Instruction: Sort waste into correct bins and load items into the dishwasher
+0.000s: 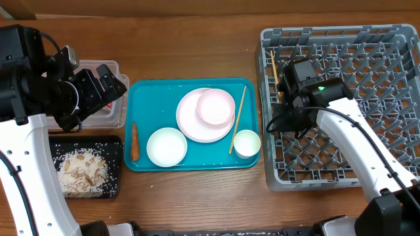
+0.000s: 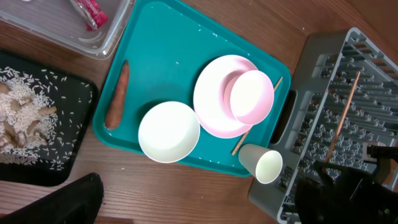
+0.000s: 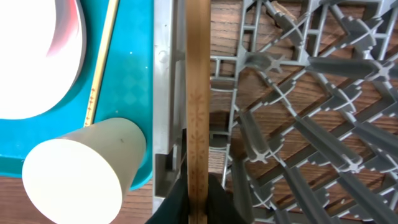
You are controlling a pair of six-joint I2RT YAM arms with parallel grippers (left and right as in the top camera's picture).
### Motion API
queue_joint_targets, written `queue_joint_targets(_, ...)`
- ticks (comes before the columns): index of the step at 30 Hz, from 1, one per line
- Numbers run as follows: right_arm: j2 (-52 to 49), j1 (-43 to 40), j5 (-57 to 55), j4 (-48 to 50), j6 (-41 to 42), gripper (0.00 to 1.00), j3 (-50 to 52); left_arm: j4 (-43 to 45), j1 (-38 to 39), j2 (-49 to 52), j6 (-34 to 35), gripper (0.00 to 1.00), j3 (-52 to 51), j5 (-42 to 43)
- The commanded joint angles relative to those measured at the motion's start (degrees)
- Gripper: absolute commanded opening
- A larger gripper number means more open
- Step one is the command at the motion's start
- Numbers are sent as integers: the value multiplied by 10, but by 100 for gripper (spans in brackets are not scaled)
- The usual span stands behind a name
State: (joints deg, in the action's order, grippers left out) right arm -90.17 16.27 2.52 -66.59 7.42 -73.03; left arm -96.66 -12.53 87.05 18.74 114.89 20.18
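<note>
Presently, between the right fingers (image 3: 175,208) a thin wooden chopstick (image 3: 198,93) is pinched at the left rim of the large grey plastic dish rack (image 1: 394,39), set by the counter's right edge. A second chopstick (image 1: 237,118) is seen on the teal tray (image 1: 147,105) mid-counter, beside the small white cup (image 1: 247,143). The left fingers (image 1: 110,84), held over the clear plastic tub (image 1: 113,119) near the left edge, are spread.

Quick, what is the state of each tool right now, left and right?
Left tool: open, holding nothing.
Right tool: closed on a wooden chopstick over the dish rack.
</note>
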Motion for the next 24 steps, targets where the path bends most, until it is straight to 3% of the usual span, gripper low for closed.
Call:
queue_joint_targets(1,2,2,1,0,-4,12,3,-1,-3,1,1,100,3,2)
queue_joint_targets(4,2,2,2,-1,-4,17,3,-1,-2,1,1,100,3,2)
queue_joint_targets(9,2,2,2,-2,-4,42,3,-1,-3,1,1,100,3,2)
queue_joint_targets(17,2,2,2,-16,5,43,-7,-1,-3,1,1,100,3,2)
queue_joint_targets(24,2,14,24,-117,7,43,-119,-1,-3,1,1,100,3,2)
